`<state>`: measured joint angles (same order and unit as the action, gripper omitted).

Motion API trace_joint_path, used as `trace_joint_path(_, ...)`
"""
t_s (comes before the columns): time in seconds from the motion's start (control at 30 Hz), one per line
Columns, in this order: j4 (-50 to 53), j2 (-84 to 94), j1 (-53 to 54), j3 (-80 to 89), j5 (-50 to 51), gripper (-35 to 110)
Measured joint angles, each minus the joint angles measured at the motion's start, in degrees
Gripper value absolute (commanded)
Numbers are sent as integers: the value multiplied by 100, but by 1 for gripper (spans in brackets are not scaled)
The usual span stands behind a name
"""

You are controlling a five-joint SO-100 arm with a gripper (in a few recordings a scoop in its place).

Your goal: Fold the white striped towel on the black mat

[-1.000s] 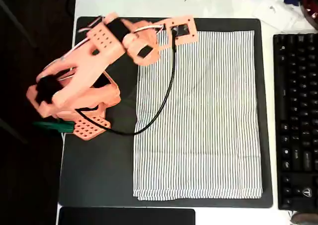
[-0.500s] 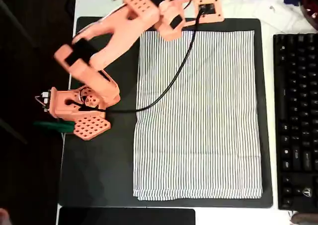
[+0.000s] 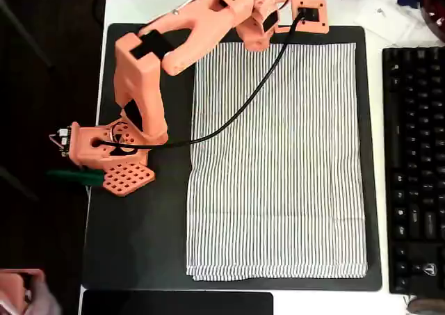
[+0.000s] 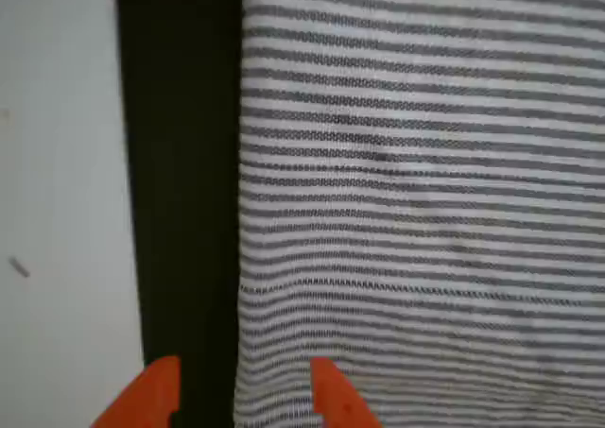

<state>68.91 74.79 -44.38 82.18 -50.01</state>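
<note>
Your white striped towel (image 3: 278, 162) lies flat and unfolded on the black mat (image 3: 139, 238), filling the mat's centre and right in the overhead view, with a bare strip of mat down the left. Your orange arm (image 3: 149, 65) reaches from its base at the mat's left edge to the top of the frame, near the towel's upper edge. In the wrist view your tool (image 4: 241, 390) sits at the bottom of the frame, its two orange fingertips (image 4: 326, 381) spread apart and pinching nothing: one tip lies over the towel's hem, the other over the mat beside it. A strip of white tabletop (image 4: 57, 163) runs down the left of that view. A black keyboard (image 3: 414, 162) lies at the right edge of the overhead view.
</note>
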Motion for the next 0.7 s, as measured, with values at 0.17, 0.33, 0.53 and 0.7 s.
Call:
trace_joint_path(0.17,-237,-536,246,-79,0,18)
trace_joint_path(0.33,-580,-914,422,-79,-53,19)
trace_joint_path(0.53,-896,-1099,431,-176,-132,20)
trace_joint_path(0.7,-914,-1230,431,-272,-202,15)
